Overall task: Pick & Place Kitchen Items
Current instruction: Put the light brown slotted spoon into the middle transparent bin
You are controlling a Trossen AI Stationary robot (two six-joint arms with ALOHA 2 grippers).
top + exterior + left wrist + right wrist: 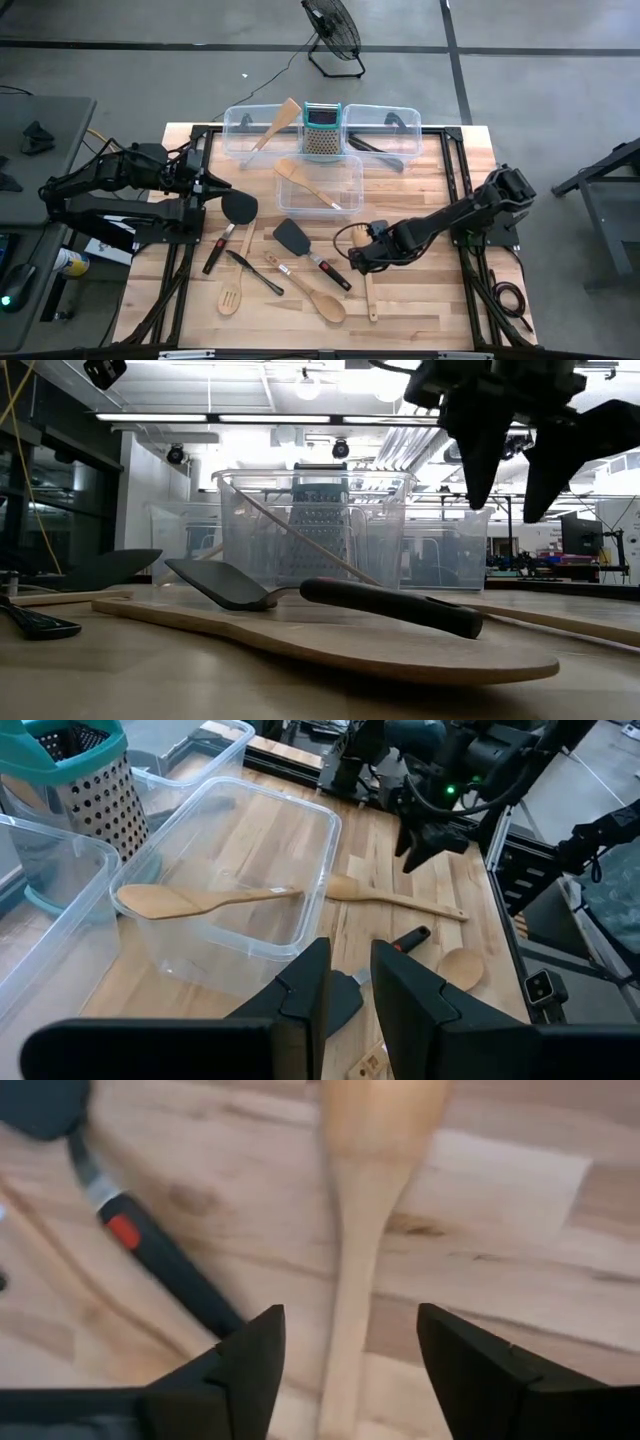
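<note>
My right gripper (358, 258) hangs open above a light wooden spoon (368, 285) near the middle of the table, fingers pointing down. In the right wrist view its two fingers stand on either side of the spoon's handle (345, 1340) without touching it. The low view shows the fingers (480, 460) well above the table. A black turner with a red mark on its handle (312, 256) lies just left of the spoon. My left gripper (215, 187) waits at the table's left side, raised, with a narrow gap between its fingers (348, 985) and nothing in it.
Three clear bins stand at the back: one with a wooden spatula (278, 122), one with a wooden spoon (305, 185), one with a black-handled utensil. A teal-topped grater (322, 130) stands between them. A black spatula (238, 207), a slotted wooden spoon (232, 295) and another wooden spoon (320, 297) lie on the table.
</note>
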